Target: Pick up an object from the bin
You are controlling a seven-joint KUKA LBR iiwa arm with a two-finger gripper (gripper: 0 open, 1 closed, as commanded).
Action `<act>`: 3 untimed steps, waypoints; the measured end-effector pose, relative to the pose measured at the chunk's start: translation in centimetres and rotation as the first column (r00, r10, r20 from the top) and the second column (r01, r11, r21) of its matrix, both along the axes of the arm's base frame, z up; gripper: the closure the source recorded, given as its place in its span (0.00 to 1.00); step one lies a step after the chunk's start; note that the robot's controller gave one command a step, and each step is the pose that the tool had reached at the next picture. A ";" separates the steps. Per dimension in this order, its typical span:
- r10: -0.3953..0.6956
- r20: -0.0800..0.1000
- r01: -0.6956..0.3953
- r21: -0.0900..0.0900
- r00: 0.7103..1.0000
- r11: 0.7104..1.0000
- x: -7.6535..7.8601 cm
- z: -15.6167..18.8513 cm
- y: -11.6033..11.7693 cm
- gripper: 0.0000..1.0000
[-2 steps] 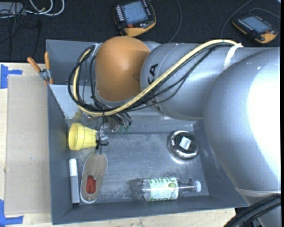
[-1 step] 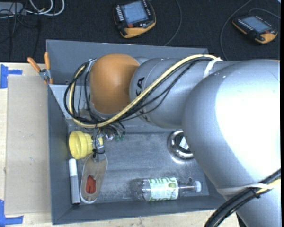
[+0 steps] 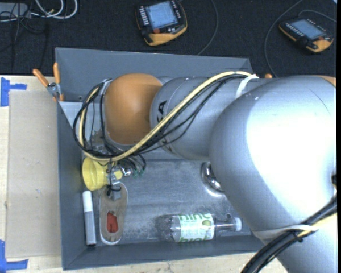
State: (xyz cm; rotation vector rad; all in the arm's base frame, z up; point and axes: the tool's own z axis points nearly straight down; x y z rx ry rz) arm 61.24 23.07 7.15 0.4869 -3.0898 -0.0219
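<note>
Whether the fingers are spread or pressed together I cannot tell. The orange wrist cover [image 3: 131,110] and its cables hide most of the gripper [image 3: 114,182], which hangs low at the left side of the bin [image 3: 68,169]. Directly under it lie a round yellow thing [image 3: 94,175] and the upper end of a clear oval case [image 3: 112,219] with red inside; which of the two it is set for is unclear. A grey marker [image 3: 89,218] lies just beside the case, and a clear bottle [image 3: 194,227] with a green label rests well apart along the near wall. The likely trouble is a close on the seam between the two, gripping neither firmly or shoving the case against the marker. The smooth, rounded yellow thing might also squirt free.
</note>
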 end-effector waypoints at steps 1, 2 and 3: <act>0.000 0.000 0.000 0.001 1.000 1.000 0.1 0.2 0.1 1.00; 0.130 0.034 -0.131 0.008 0.991 0.991 -5.6 0.6 -0.1 1.00; 0.041 0.044 -0.042 0.013 0.998 0.999 0.2 10.5 0.2 1.00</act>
